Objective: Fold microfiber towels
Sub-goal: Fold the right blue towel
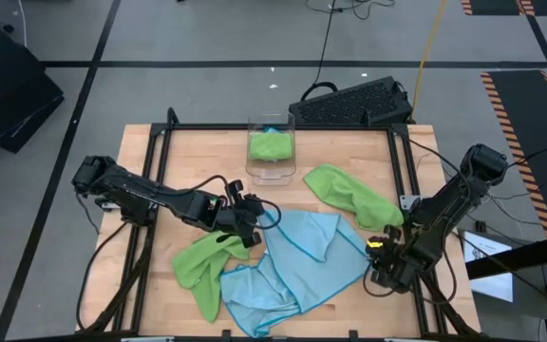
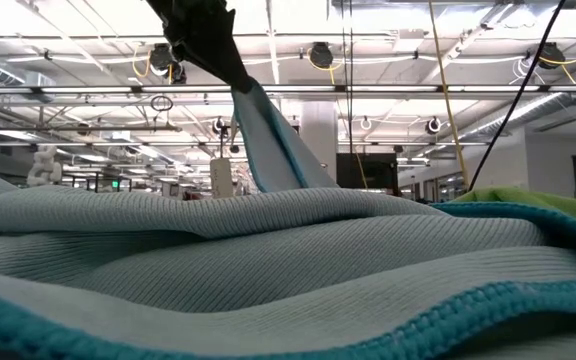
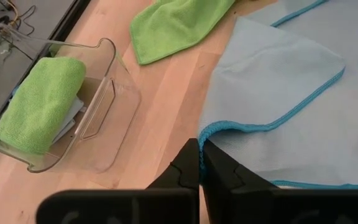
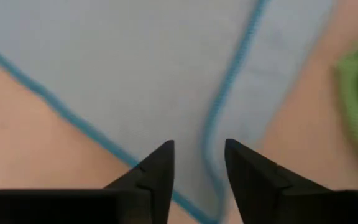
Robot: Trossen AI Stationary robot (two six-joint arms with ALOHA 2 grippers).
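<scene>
blue towel (image 1: pixel 288 261): long axis diagonal, my left-near to right-far
my left claw (image 1: pixel 254 224): clenched on its corner
my right claw (image 4: pixel 199 163): released, over its edge

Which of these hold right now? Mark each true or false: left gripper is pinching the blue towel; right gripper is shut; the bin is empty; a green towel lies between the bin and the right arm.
1. The left gripper is shut on the light blue towel. True.
2. The right gripper is shut. False: its fingers stand apart above the blue towel.
3. The clear bin is empty. False: a folded green towel sits inside.
4. A loose green towel lies between bin and right arm. True.
</scene>
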